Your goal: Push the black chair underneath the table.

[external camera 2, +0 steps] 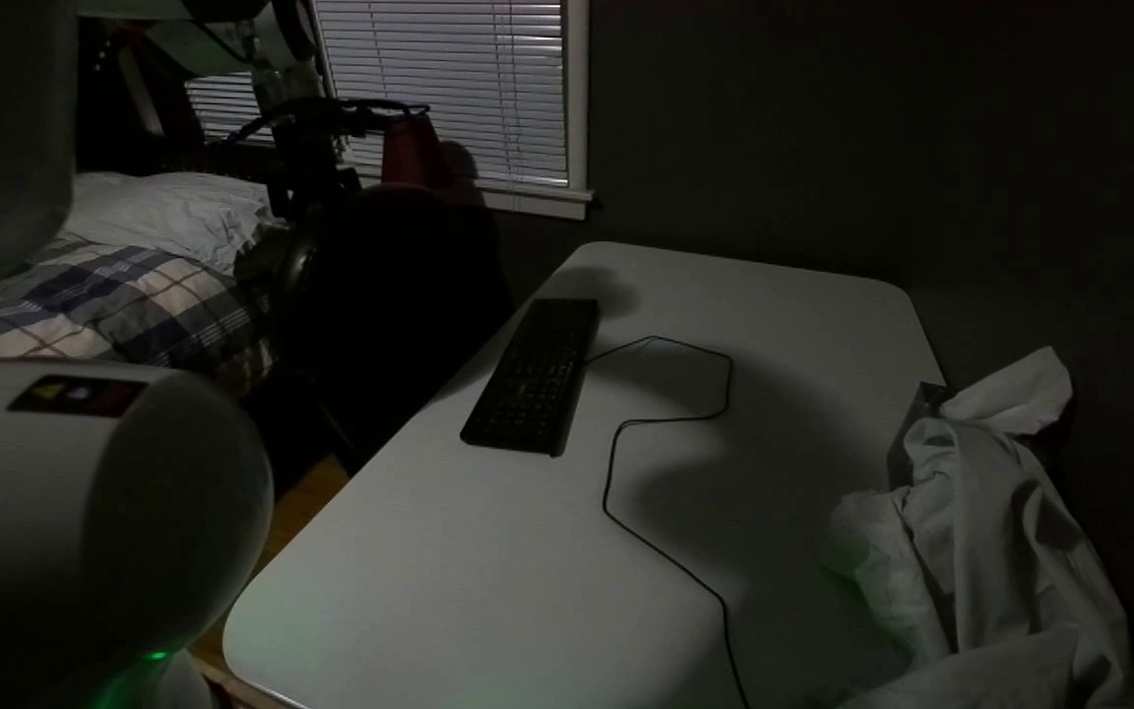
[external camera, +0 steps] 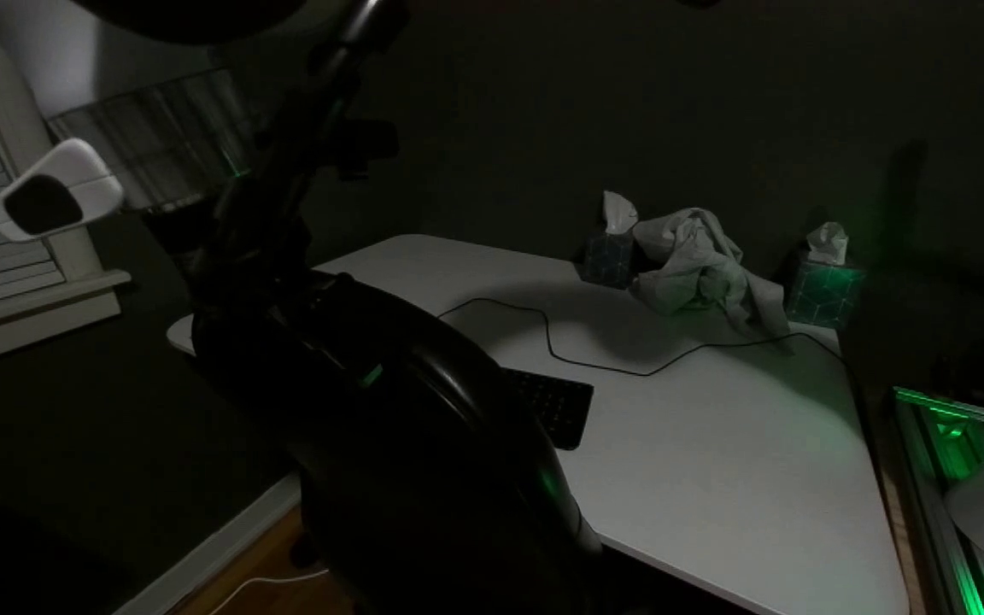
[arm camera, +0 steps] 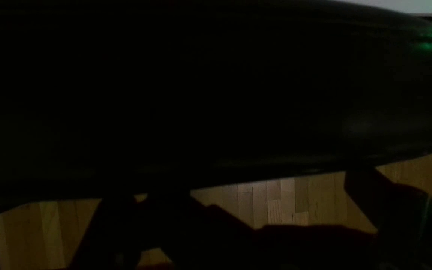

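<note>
The black chair (external camera: 449, 478) stands at the keyboard side of the white table (external camera: 731, 444). In an exterior view the chair's dark backrest (external camera 2: 400, 286) rises beside the edge of the table (external camera 2: 429, 551). The seat is hidden, so I cannot tell how far it lies under the top. In the wrist view the backrest (arm camera: 216, 93) fills most of the picture, with a corner of the table (arm camera: 422, 5) behind it. My gripper (arm camera: 264, 183) is open, its fingers apart at the backrest's lower edge in this view, floor showing between them. Contact is too dark to tell.
A black keyboard (external camera 2: 535, 379) with a thin cable lies on the table near the chair. A crumpled white cloth (external camera: 697, 265) and two tissue boxes (external camera: 609, 259) (external camera: 825, 292) are along the wall side. A bed (external camera 2: 114, 295) and a red lampshade (external camera 2: 411, 153) are behind the chair.
</note>
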{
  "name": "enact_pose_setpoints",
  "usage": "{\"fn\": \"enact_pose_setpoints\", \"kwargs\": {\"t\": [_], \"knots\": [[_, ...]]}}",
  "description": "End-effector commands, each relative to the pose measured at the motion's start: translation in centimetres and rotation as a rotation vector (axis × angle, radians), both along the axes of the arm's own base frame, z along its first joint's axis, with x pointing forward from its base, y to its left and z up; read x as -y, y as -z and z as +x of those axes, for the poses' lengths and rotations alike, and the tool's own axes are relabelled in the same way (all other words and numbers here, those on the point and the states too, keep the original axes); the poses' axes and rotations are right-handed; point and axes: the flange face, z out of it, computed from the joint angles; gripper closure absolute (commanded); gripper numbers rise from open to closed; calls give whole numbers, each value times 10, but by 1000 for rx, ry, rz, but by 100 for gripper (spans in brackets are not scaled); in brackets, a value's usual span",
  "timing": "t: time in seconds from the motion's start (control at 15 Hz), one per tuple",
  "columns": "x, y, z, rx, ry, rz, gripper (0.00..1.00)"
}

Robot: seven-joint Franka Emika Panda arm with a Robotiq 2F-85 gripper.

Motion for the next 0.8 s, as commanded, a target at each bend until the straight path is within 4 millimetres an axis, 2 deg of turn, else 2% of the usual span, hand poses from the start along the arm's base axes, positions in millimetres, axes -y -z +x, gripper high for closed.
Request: {"fn": "enact_pose_setpoints", "kwargs": {"t": [0.0, 0.4, 0.6, 0.73], "knots": [[25, -11, 6, 8, 121, 1, 0], [23, -53, 21, 30, 363, 135, 0], [33, -72, 26, 51, 507, 149, 0], [42, -83, 21, 80, 570, 90, 0]]}}
